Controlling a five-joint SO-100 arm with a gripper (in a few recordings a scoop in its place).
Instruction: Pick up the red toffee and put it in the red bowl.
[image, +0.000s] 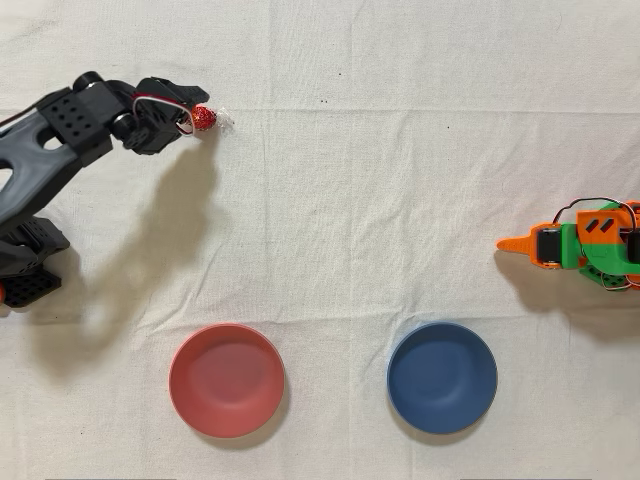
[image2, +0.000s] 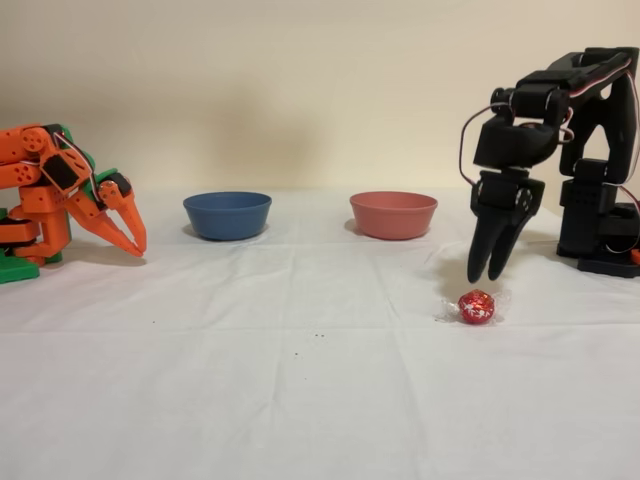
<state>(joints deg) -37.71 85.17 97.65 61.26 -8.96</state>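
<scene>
I see the red toffee, shiny foil with clear twisted ends, lying on the white surface; no writing I can read. My gripper hangs at its 12 o'clock, narrowly parted, holding nothing. The red bowl sits well apart at 6 o'clock overhead.

Fixed view | small foil-wrapped red toffee near right | shallow salmon-red plastic bowl far behind | dark blue plastic bowl to its left
</scene>
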